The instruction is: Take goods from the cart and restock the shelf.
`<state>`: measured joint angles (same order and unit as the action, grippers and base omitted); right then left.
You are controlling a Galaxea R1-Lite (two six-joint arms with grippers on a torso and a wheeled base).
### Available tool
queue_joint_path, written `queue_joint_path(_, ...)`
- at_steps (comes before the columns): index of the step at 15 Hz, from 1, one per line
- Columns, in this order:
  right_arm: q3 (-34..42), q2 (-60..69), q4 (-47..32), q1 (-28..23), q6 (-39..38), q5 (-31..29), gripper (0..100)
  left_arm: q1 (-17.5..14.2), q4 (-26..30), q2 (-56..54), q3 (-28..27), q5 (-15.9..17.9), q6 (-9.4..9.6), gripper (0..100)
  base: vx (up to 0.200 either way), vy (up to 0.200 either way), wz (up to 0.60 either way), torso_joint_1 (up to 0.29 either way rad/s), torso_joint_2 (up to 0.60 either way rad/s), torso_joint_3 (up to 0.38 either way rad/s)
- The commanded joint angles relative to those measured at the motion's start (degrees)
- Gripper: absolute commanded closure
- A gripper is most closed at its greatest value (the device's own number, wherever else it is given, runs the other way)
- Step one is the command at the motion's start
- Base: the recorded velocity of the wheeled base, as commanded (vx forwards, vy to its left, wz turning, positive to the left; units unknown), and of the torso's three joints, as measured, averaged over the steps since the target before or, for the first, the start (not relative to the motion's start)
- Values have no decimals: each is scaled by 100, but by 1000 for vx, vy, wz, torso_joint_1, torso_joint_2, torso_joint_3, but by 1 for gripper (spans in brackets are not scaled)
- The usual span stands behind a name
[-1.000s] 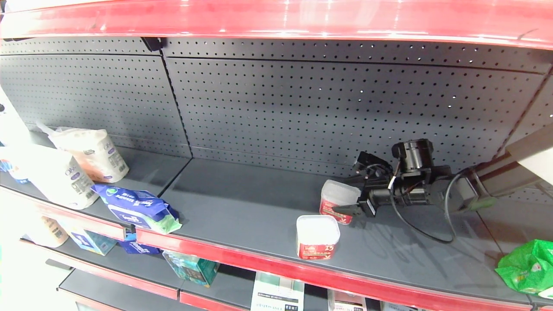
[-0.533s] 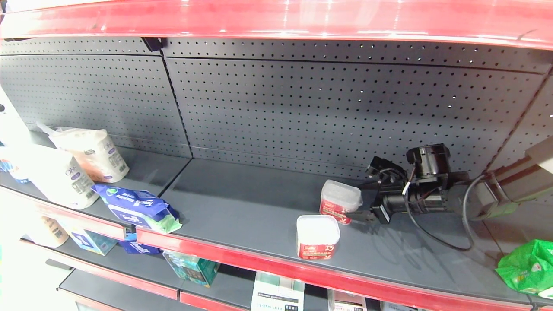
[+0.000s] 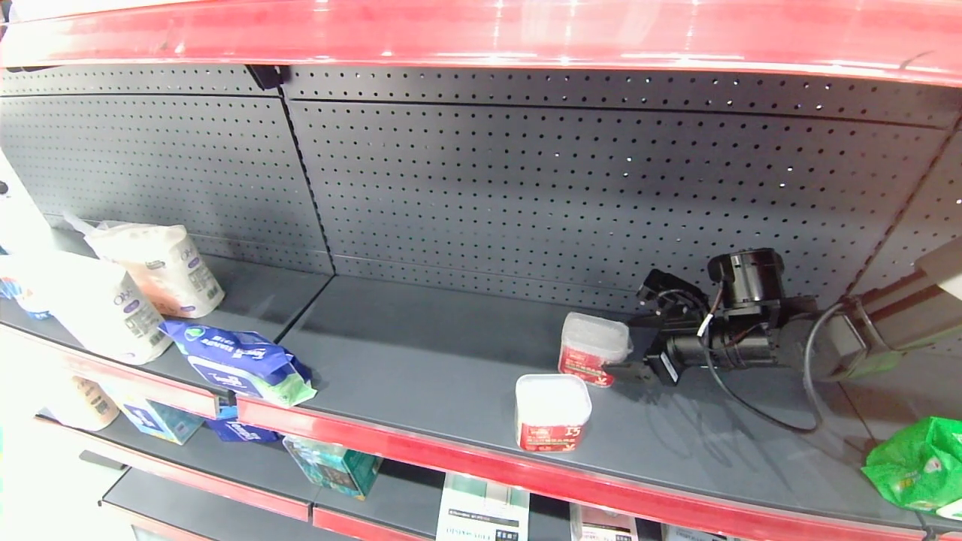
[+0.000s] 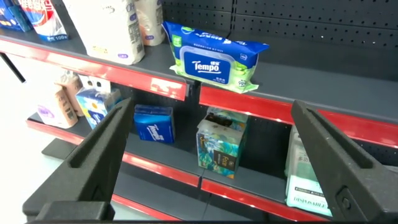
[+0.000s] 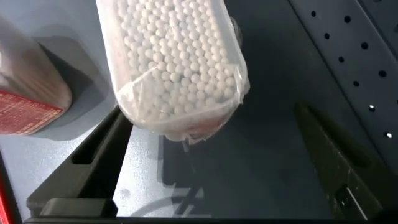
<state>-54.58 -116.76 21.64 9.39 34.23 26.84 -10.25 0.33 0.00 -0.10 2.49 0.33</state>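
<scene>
On the shelf [image 3: 421, 361], the right claw [image 3: 635, 362] gapes beside a tub [image 3: 592, 347].

A blue wipes pack [image 3: 240, 364] lies beside a white tissue pack [image 3: 105, 308].

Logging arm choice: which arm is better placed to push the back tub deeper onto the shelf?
Right, probably. Its open gripper sits right beside the back tub; the left gripper faces the lower shelves, off by the wipes pack.
</scene>
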Motion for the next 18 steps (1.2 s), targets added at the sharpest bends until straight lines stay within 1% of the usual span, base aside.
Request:
queue_joint_path(1,9,4,-2,11,-4,-12,0,-3,2,0,1,-3,2,0,0,0,0,0,0,0)
queue_joint_path(5,88,75,-2,-25,-92,-4,0,-3,2,0,1,-3,2,0,0,0,0,0,0,0)
queue_joint_path(7,281,286,-2,-183,-180,31,0,-3,2,0,1,-3,2,0,0,0,0,0,0,0)
queue_joint_path(12,1054,1068,7,-570,-593,40,0,-3,2,0,1,-3,2,0,0,0,0,0,0,0)
queue_joint_path(14,1204,1270,7,-596,-962,-4,0,-3,2,0,1,-3,2,0,0,0,0,0,0,0)
queue_joint_path(16,1424,1560,-2,-534,-2061,-434,0,-3,2,0,1,6,2,0,0,0,0,0,0,0)
queue_joint_path(18,1599,1709,-2,-315,-2869,-698,0,-3,2,0,1,6,2,0,0,0,0,0,0,0)
